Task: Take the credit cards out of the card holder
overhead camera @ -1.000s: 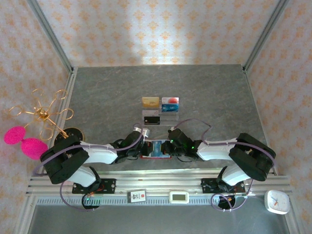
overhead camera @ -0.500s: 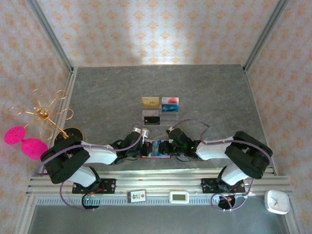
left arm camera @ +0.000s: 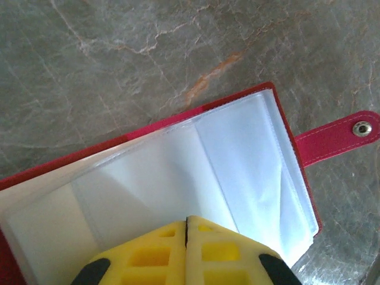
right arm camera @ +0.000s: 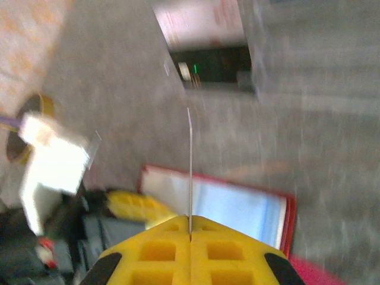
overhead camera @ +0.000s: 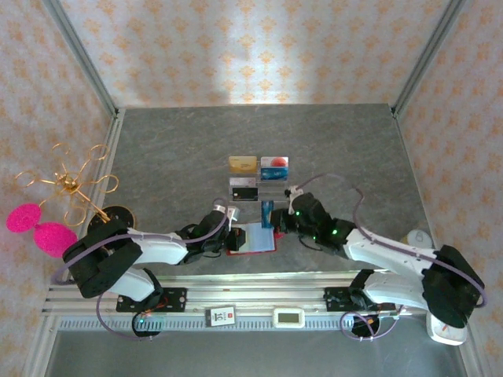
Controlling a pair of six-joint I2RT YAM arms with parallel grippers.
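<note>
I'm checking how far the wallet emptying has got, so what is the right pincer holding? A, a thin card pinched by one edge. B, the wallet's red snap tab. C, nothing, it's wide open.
A: the right pincer is shut on a thin credit card, seen edge-on above the open card holder.

top camera looks down from behind; both close wrist cameras share the card holder (left arm camera: 249, 160).
</note>
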